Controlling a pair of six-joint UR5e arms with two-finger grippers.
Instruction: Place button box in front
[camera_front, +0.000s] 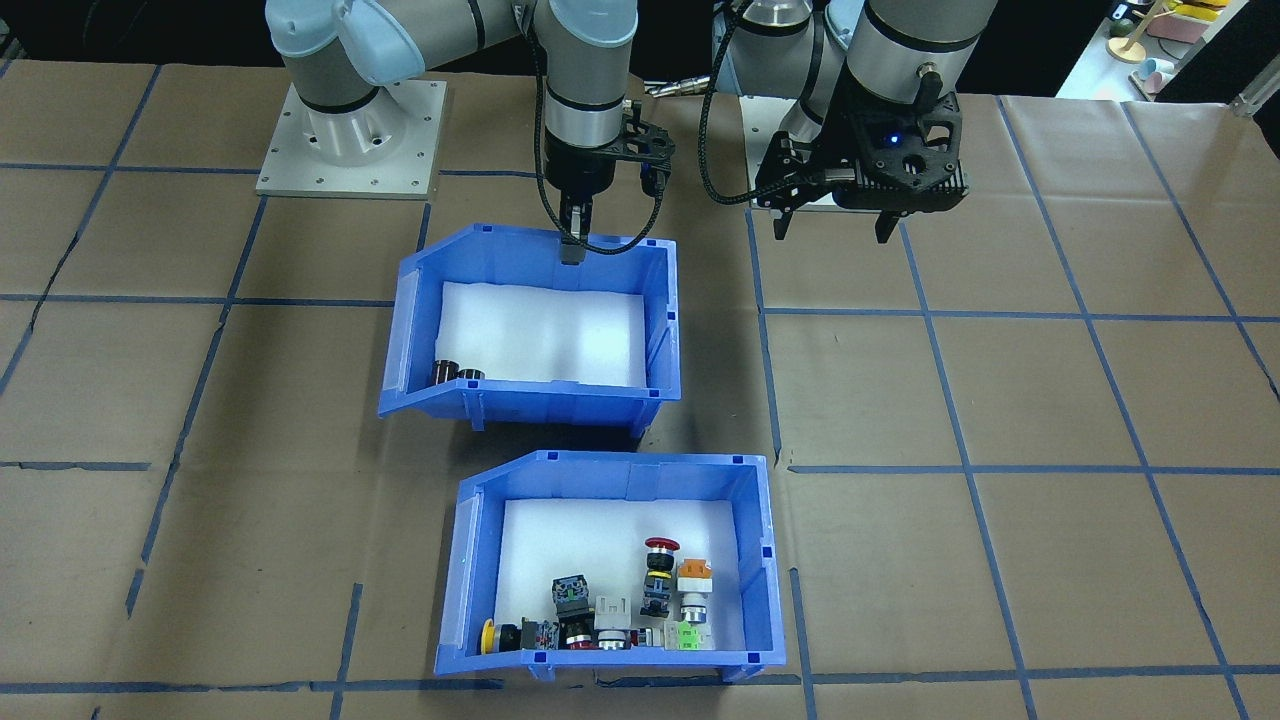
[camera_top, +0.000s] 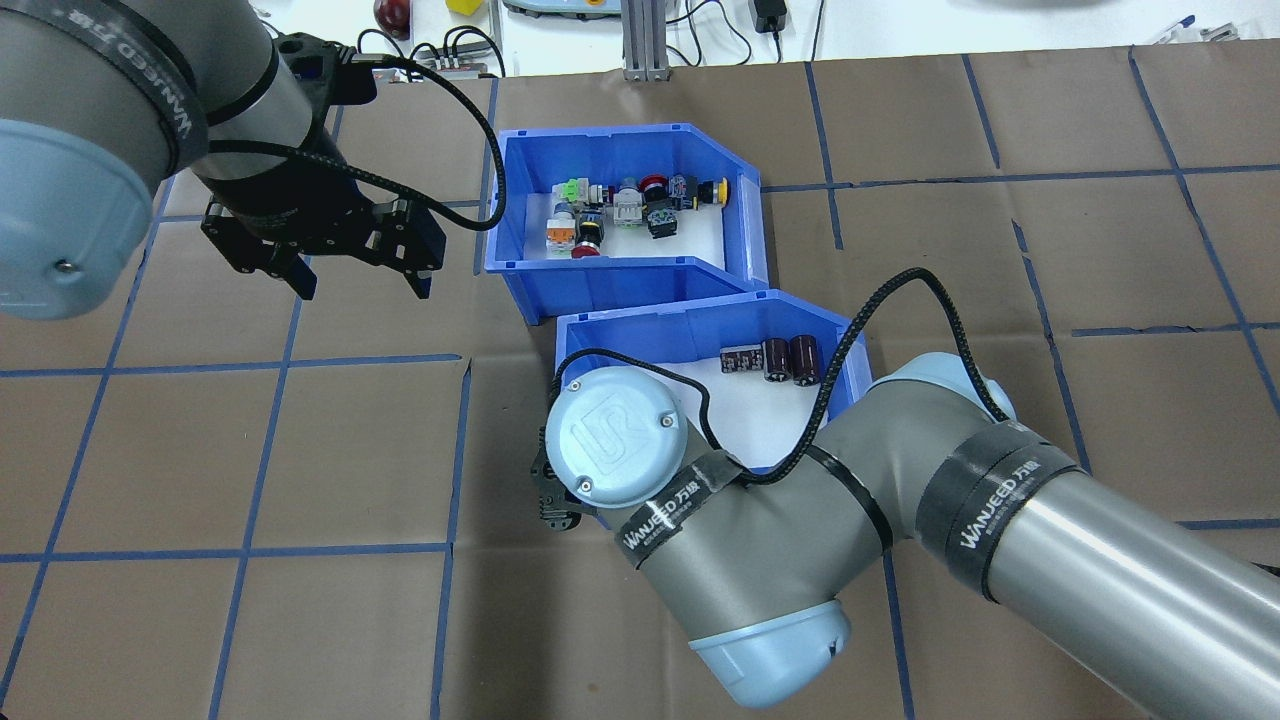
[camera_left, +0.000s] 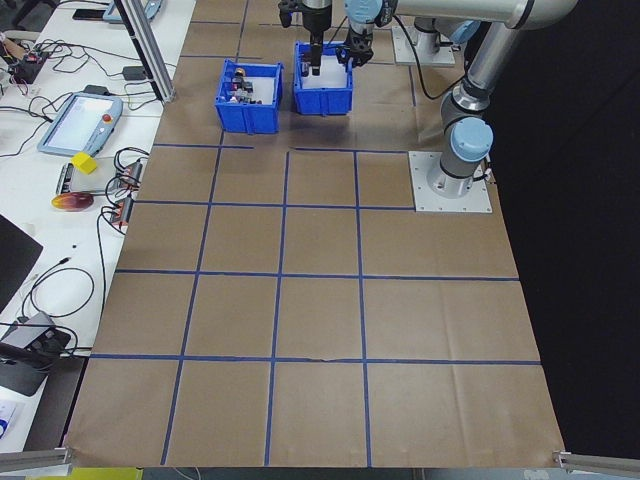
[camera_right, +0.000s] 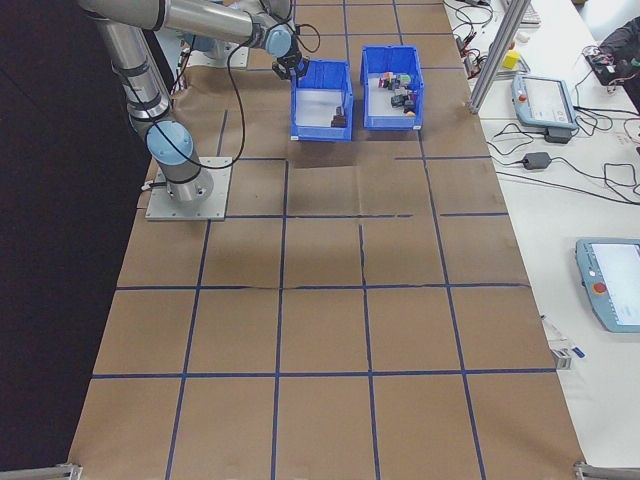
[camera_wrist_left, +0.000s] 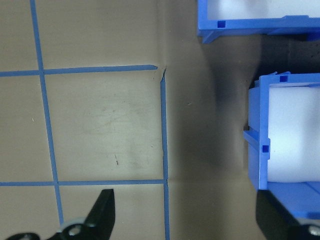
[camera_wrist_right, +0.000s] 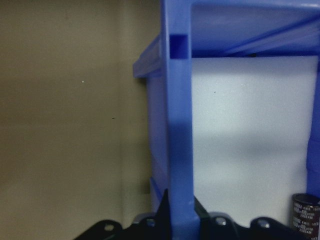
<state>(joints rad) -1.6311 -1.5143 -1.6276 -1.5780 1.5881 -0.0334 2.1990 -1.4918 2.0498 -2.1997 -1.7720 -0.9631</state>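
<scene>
1. Table (camera_front: 1050, 420) covered in brown paper, marked into squares by blue tape lines (camera_front: 930, 315). Two grey arm base plates bolted near the robot's edge; one plate (camera_front: 350, 140) clear in the front-facing view.
2. Side views: a white bench runs along the operators' side, with cables and teach pendants (camera_right: 545, 100). Aluminium post (camera_right: 490, 50) stands at the table edge.
3. Button box (camera_front: 610, 565) sits on the operators' side of the table, blue, white foam liner inside, sloped front facing the view's left in the front-facing picture. Switches cluster along one wall: red mushroom-head (camera_front: 661, 548), orange-capped (camera_front: 693, 575), green (camera_front: 686, 634), yellow (camera_front: 488, 636).
4. Second blue bin (camera_front: 535, 325) lies between the button box and the robot, near it but offset; dark cylinders (camera_front: 455, 373) in one corner.
5. Right gripper (camera_front: 571, 232) is at the second bin's robot-side wall; wrist view shows the fingers clamped on that blue wall (camera_wrist_right: 179, 125). Well apart from the button box.
6. Left gripper (camera_top: 358, 282) hangs above bare paper, fingers spread, holding nothing. It is beside both bins, touching neither; wrist view shows bin corners at the frame's right.
</scene>
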